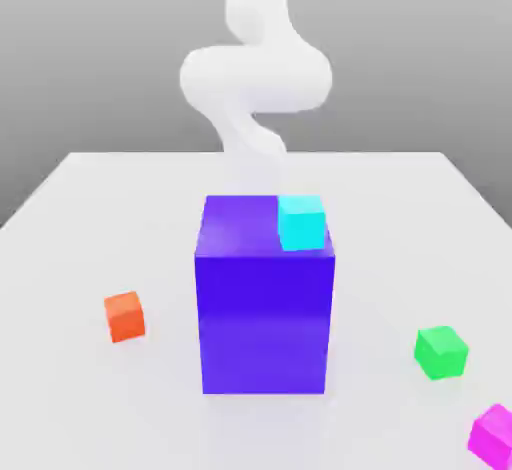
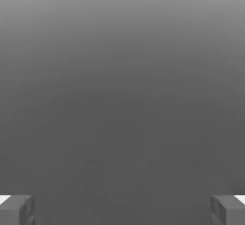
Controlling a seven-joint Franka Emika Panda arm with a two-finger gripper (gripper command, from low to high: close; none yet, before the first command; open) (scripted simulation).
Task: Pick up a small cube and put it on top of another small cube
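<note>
**Hidden and cut-off parts of the scene**

In the exterior view, the magenta cube [image 1: 494,436] was cropped at the corner of the picture, so its far-right and lower parts were lost. The white arm [image 1: 255,73] ran off the top edge, and its lower end dropped behind the big purple-blue block [image 1: 264,298]. That block also concealed the table [image 1: 90,218] surface behind it. In the hand view, the 2 fingertips [image 2: 16,209] were clipped by the picture's edges, with just their inner ends visible.
</note>
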